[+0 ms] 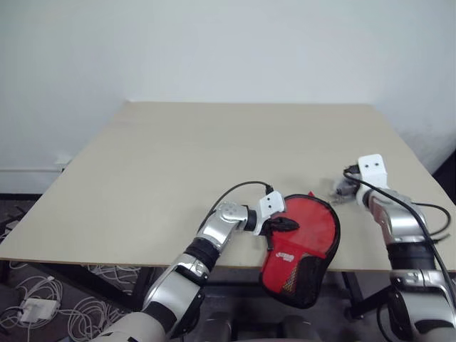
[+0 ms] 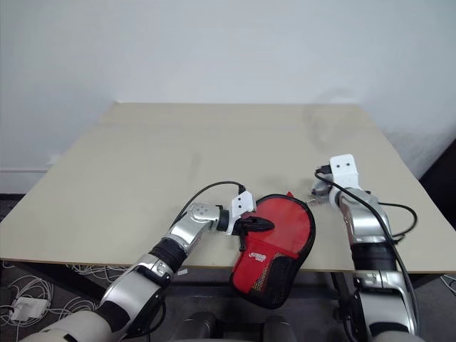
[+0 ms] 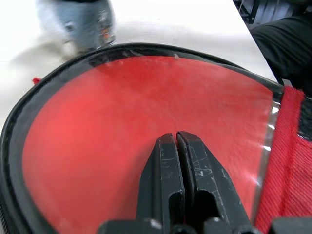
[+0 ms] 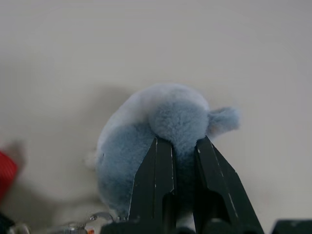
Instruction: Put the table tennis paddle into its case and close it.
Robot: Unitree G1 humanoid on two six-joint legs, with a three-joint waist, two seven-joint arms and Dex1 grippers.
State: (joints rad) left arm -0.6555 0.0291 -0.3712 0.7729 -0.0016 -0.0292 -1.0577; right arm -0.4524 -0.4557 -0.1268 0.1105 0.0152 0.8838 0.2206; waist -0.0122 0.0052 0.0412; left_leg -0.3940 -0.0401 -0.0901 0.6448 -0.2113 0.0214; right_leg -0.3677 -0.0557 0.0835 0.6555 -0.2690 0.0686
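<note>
The left gripper [image 1: 283,225] sits low and centre in the left eye view, its two black fingers [image 3: 170,170] pressed together with no gap between them, their tips lying on the red face of the case [image 1: 303,246]. In the left wrist view those closed fingers rest flat against the clear plastic window, with red showing through it, and nothing is pinched between them. The case lies at the near edge of the table [image 1: 178,164], lower centre of the frame, its round red part on the tabletop and its black mesh end hanging off the edge toward the bottom of the picture; a small white logo shows just above the mesh. Black trim runs around its rim, and a small red tab pokes out at its upper edge. The table tennis paddle cannot be made out apart from the case, and whether the zip is shut all the way I cannot tell. The right gripper [image 1: 345,189] is at the right of the frame, well apart from the case, its fingers [image 4: 156,170] nearly closed on a small grey-blue plush toy [image 4: 161,131] that rests on the table; in the right wrist view the fur bulges between and above the two tips.
</note>
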